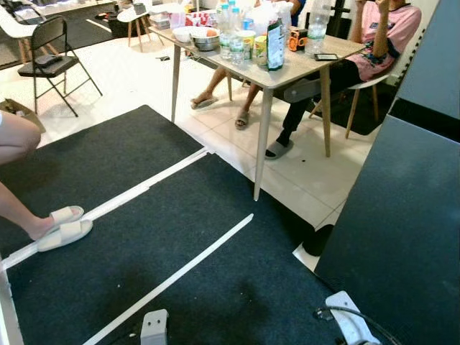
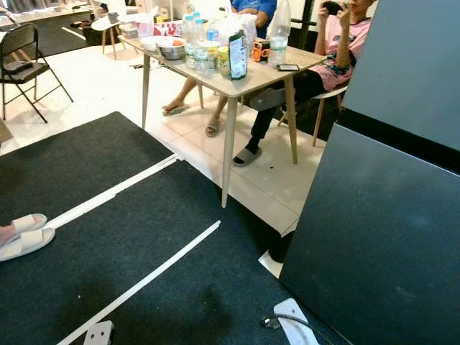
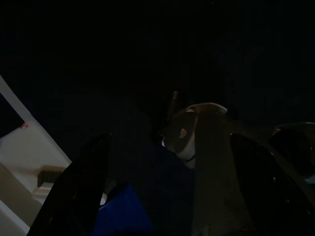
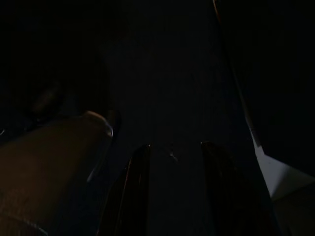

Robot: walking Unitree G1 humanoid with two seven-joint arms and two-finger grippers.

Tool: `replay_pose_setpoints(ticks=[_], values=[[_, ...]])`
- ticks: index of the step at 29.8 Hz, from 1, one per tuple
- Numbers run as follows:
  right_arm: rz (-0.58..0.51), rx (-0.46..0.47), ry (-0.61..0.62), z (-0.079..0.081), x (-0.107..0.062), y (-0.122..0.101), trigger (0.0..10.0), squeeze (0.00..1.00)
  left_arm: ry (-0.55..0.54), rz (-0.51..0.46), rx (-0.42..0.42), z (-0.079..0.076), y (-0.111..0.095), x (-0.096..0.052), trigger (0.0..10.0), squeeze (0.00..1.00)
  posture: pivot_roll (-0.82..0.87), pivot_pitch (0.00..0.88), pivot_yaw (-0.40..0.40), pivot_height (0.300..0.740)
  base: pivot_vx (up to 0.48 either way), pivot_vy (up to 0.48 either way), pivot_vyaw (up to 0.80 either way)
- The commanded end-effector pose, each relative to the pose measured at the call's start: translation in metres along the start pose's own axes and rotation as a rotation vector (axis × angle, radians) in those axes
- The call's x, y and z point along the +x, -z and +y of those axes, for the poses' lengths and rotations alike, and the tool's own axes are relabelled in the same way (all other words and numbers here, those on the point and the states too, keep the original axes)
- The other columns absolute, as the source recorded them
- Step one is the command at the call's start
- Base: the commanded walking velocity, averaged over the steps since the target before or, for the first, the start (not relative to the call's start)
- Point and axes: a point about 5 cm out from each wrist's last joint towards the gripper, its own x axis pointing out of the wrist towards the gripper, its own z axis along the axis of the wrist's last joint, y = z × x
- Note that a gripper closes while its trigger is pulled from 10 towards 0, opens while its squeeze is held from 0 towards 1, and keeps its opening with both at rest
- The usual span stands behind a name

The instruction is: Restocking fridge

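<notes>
Head views: the dark fridge (image 2: 374, 215) stands at the robot's right, doors shut, close enough to be reached once goods are in hand. The stock, bottles (image 1: 228, 32) and a green carton (image 1: 275, 44), sits crowded at the near end of the desk (image 1: 302, 65), well apart from the fridge across dark mats (image 1: 180, 251), so a walk is judged necessary first. Seated people occupy the desk's far side. Wrist views: both arms hang idle in shade; left pincer (image 3: 167, 191) fingers spread wide, right pincer (image 4: 172, 191) fingers apart, neither holding anything
</notes>
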Motion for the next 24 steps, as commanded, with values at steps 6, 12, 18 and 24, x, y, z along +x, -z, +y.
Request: replay_pose_setpoints(ticks=[6, 12, 18, 24], values=[[-0.017, -0.002, -0.008, 0.002, 0.000, -0.009, 10.0, 0.00, 0.018, 0.037, 0.020, -0.007, 0.009, 0.001, 10.0, 0.00, -0.04, 0.000, 0.015, 0.740, 0.090, 0.000, 0.00], [-0.034, -0.022, -0.032, 0.008, 0.001, -0.019, 10.0, 0.00, 0.018, 0.045, 0.033, -0.013, 0.010, 0.002, 10.0, 0.00, -0.04, 0.000, 0.018, 0.740, 0.316, 0.000, 0.13], [-0.043, -0.002, -0.043, 0.012, 0.001, -0.022, 10.0, 0.00, 0.022, 0.049, 0.039, -0.014, 0.010, 0.002, 10.0, 0.00, -0.04, 0.000, 0.020, 0.740, 0.337, 0.000, 0.64], [-0.049, 0.002, -0.039, 0.012, 0.001, -0.022, 10.0, 0.00, 0.023, 0.051, 0.048, -0.012, 0.011, 0.002, 10.0, 0.00, -0.04, 0.000, 0.019, 0.740, 0.344, 0.000, 0.00]])
